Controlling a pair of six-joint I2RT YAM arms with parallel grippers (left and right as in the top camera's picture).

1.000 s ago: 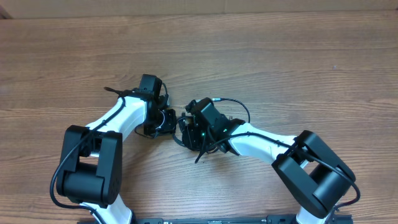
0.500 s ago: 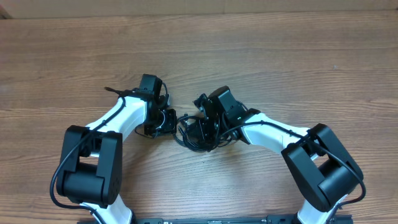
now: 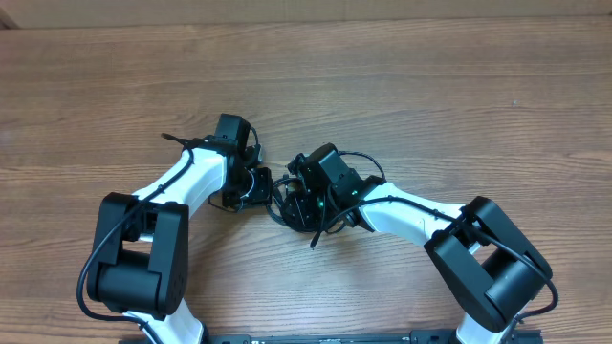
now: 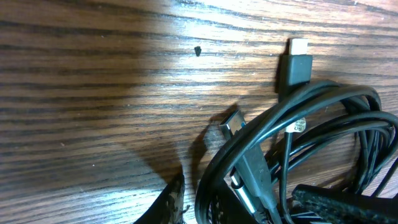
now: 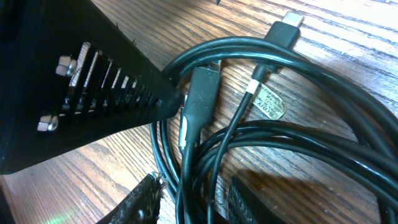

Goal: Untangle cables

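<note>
Cables [image 5: 199, 93] stay looped, nothing freed yet; my right claw [image 5: 194, 193] has just eased part open astride them, gripping nothing; left claw's [image 3: 253, 183] state I cannot tell.

A brown wood-grain tabletop [image 3: 459, 96] fills nearly the whole overhead view, its grain running left to right. A narrow pale beige strip [image 3: 382, 10] runs along the top edge of that frame. In the left wrist view, a small dark speck [image 4: 198, 51] sits on the wood, upper middle of the frame.
</note>
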